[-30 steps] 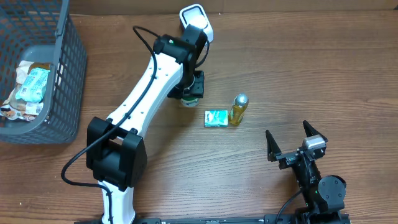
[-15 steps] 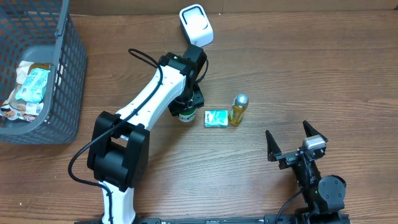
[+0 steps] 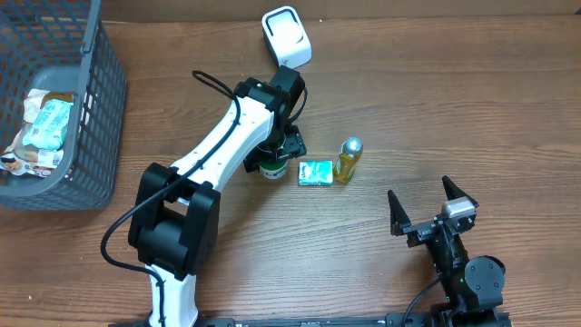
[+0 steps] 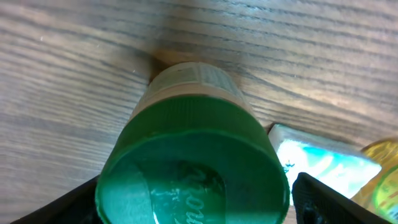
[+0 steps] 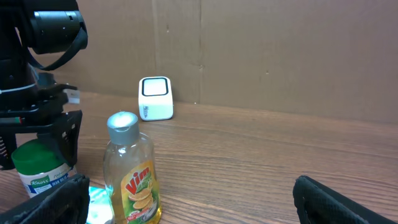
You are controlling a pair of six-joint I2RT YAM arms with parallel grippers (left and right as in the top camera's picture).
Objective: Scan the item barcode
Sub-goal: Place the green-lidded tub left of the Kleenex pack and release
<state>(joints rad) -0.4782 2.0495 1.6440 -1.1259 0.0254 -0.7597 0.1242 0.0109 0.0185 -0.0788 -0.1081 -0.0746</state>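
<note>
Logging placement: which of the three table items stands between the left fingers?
The green-capped jar; the flat teal packet and yellow bottle sit beside it, outside them.

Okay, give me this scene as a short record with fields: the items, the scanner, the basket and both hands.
jar: green lid, upright on the table, just left of the packet
packet: teal, lying flat between jar and bottle
bottle: yellow, silver cap, upright
scanner: white, at the table's far edge
basket: grey, far left, snack packs inside
left hand: over the jar, fingers either side of its lid, jaws look open
right hand: open, empty, apart from the items
</note>
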